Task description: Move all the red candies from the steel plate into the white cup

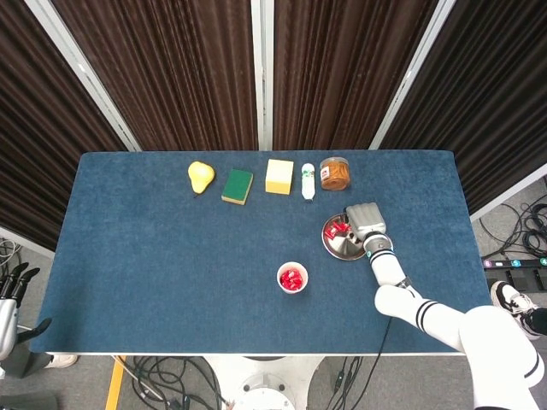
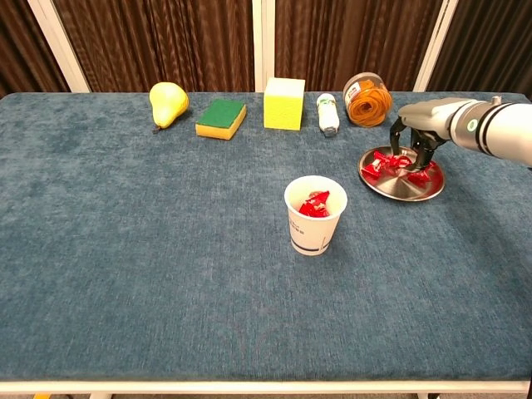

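Steel plate [image 2: 401,187], toward the tabletop's right edge, carries the red candies [image 2: 383,164] on its rear half. The right hand [image 2: 418,135] hangs over them with fingers curled down among the wrappers; whether it actually pinches one I cannot tell. Nearer the front edge stands the white cup [image 2: 315,216] with some red candies already inside. The left hand [image 1: 12,295] sits off the tabletop's left front corner, fingers apart and holding nothing.
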Available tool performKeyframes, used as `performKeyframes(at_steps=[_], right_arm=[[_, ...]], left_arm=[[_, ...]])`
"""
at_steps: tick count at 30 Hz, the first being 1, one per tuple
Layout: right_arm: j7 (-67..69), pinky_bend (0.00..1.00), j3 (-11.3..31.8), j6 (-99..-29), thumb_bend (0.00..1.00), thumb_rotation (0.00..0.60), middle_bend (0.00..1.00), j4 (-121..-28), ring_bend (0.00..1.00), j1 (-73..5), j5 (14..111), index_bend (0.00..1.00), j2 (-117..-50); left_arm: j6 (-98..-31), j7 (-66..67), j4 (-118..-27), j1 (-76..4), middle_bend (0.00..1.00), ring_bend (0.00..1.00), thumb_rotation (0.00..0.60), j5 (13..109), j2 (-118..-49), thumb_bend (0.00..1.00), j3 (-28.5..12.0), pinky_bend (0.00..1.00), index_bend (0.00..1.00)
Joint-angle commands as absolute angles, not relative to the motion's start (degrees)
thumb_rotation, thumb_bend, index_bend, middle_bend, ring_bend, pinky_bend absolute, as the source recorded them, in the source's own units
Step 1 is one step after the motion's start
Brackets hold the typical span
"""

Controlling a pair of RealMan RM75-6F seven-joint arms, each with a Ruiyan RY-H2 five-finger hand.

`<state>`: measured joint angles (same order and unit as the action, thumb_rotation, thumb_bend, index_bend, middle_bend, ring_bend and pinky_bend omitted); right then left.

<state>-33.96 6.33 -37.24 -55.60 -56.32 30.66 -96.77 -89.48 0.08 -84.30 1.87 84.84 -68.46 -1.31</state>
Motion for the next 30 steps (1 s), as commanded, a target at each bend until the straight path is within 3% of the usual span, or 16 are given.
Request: performKeyframes(at_steps=[1, 18, 22, 26, 30], right_arm=[[-34.2, 1.0, 6.4, -37.3, 0.28, 0.6, 0.88, -54.9, 0.9, -56.5, 30.5, 0.43, -97.2], [-34.8, 1.0, 6.9, -36.5, 0.3, 0.6, 0.88, -51.2, 0.9, -56.5, 30.6, 0.52, -99.8], [-34.3, 1.0, 7.4, -37.0, 0.35, 0.6, 0.88, -51.6, 0.9, -56.2, 31.4, 0.58, -99.7], [-32.6, 1.0, 8.5, -38.1, 0.38, 0.6, 0.88, -55.3, 0.9, -55.7, 33.1, 0.6, -97.4], [-28.7, 1.0, 10.4, -41.8, 0.38, 0.6, 0.88, -66.6, 0.9, -54.1, 38.9, 0.6, -90.9]], left_arm=[[-89.4, 0.0, -84.2, 1.8, 0.21, 0.21, 0.6, 84.8, -68.5, 0.0, -1.3, 0.2, 0.22], [-89.7, -0.5, -84.1, 2.2, 0.21, 0.21, 0.6, 84.8, -68.5, 0.0, -1.2, 0.2, 0.22], [-89.9, -0.7, -84.1, 2.3, 0.21, 0.21, 0.6, 84.9, -68.4, 0.0, -1.3, 0.2, 0.22], [-90.0, -0.7, -84.1, 2.3, 0.21, 0.21, 0.6, 85.0, -68.4, 0.0, -1.3, 0.2, 0.22], [-90.3, -0.5, -84.2, 2.3, 0.21, 0.21, 0.6, 85.3, -68.2, 0.0, -1.4, 0.2, 0.22]])
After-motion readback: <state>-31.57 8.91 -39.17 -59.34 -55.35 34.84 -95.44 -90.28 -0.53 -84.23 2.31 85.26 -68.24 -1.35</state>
